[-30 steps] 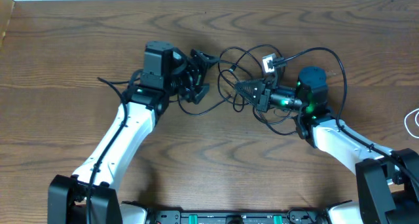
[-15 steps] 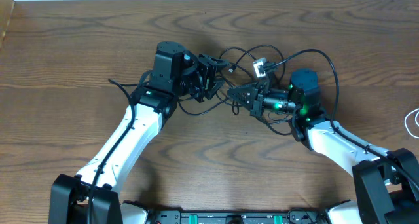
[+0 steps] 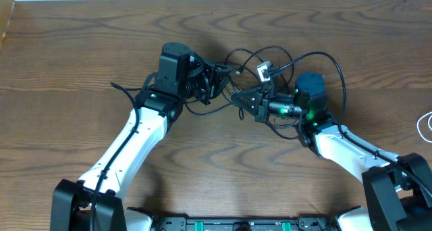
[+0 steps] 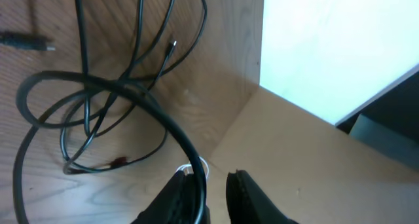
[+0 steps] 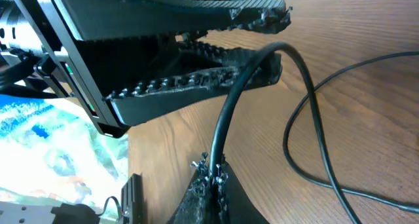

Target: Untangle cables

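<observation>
Looking down from overhead, you see both arms meeting near the middle of the worktop (image 3: 74,42), their pincers almost tip to tip inside the tangle. Your right pincer (image 3: 239,97) is clamped on a black cable (image 5: 226,122). In its wrist view the two fingers meet on the cord, which rises from them and bends over toward the left arm's toothed fingers (image 5: 170,86).

Your left pincer (image 3: 217,79) has its jaws parted. That same cable passes through the gap near the tips, and the gap looks wider than the cord. From the left wrist, a black cord sweeps in a wide arc across the wood down to the fingertips. Thinner black loops (image 4: 85,86) lie behind it, with a small dark plug (image 4: 23,40) at the upper left.

Overhead, the other black loops (image 3: 341,75) spread behind and to the right of your right pincer, one curving wide around that wrist. A pale connector (image 3: 263,71) sits just beyond the right pincer. A thin white cord (image 3: 425,126) shows at the far right edge, well apart from the tangle.
</observation>
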